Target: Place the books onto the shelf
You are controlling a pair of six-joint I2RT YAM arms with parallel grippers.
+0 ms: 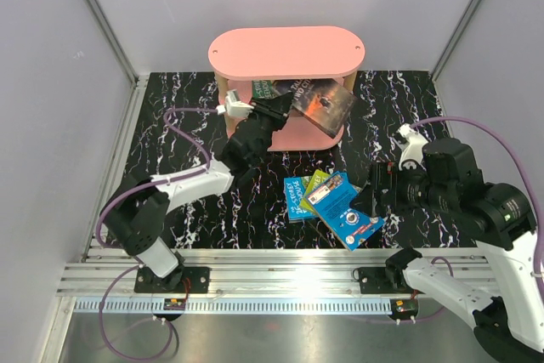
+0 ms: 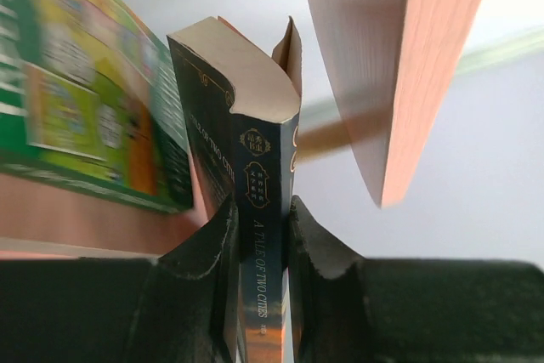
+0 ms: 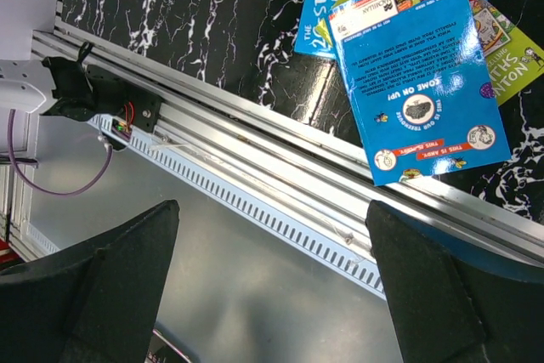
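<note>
My left gripper (image 1: 276,108) (image 2: 260,207) is shut on the spine of a dark book (image 2: 255,125) titled "A Tale of Two Cities". It holds the book (image 1: 323,101) tilted at the middle tier of the pink shelf (image 1: 287,52), under the top board (image 2: 391,57). A green book (image 2: 76,82) (image 1: 270,87) leans on that tier to the left. On the table lie a bright blue book (image 1: 347,212) (image 3: 421,74), a green one (image 1: 317,183) and another blue one (image 1: 296,196), overlapping. My right gripper (image 1: 376,189) (image 3: 272,295) hangs open and empty, right of this pile.
The black marbled table (image 1: 187,210) is walled by white panels. An aluminium rail (image 1: 280,274) (image 3: 255,133) runs along the near edge with both arm bases. Purple cables (image 1: 183,125) loop by each arm.
</note>
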